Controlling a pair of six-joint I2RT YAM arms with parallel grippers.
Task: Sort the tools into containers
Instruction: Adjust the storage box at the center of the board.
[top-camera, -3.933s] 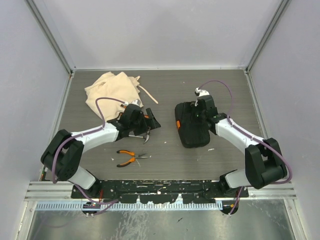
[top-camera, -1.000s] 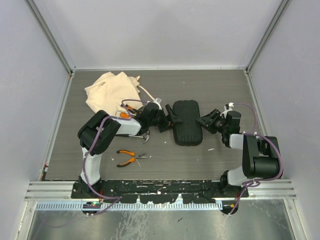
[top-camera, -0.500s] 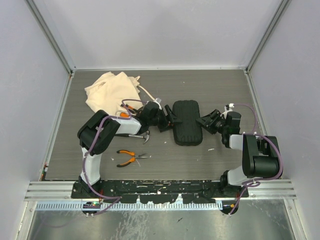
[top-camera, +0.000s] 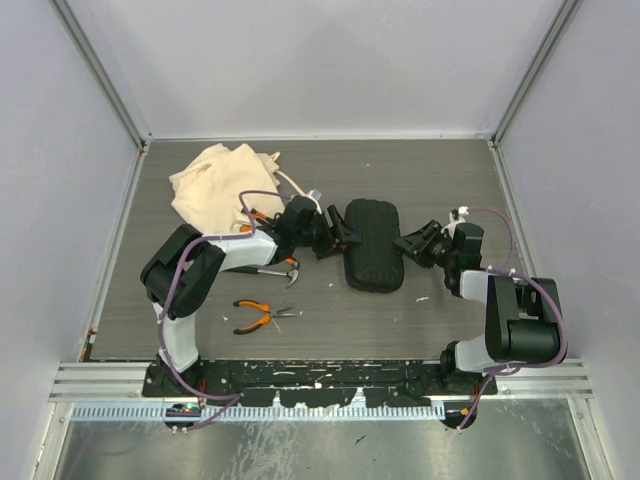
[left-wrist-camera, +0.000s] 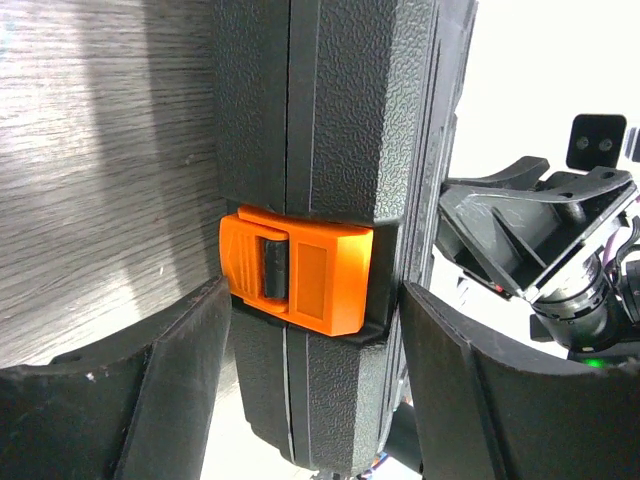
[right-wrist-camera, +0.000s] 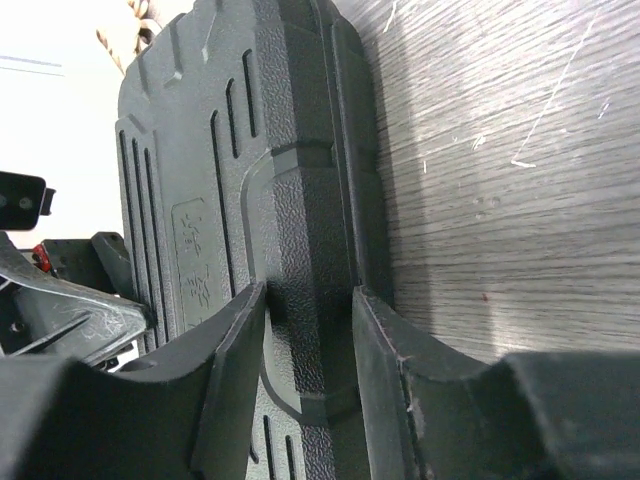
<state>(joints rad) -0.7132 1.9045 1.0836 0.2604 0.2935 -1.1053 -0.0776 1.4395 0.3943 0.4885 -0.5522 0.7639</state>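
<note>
Only the left wrist view shows the orange latch (left-wrist-camera: 296, 276); both jaws clamp the tool case (top-camera: 372, 243).

A grey wood-grain table (top-camera: 430, 180) carries everything. A crumpled beige cloth bag (top-camera: 218, 185) lies at the far left. A closed black tool case (top-camera: 372, 245) with an orange latch (left-wrist-camera: 297, 270) lies at the centre. Orange-handled pliers (top-camera: 256, 315) lie near left, a claw hammer (top-camera: 277, 268) just beyond them.
</note>
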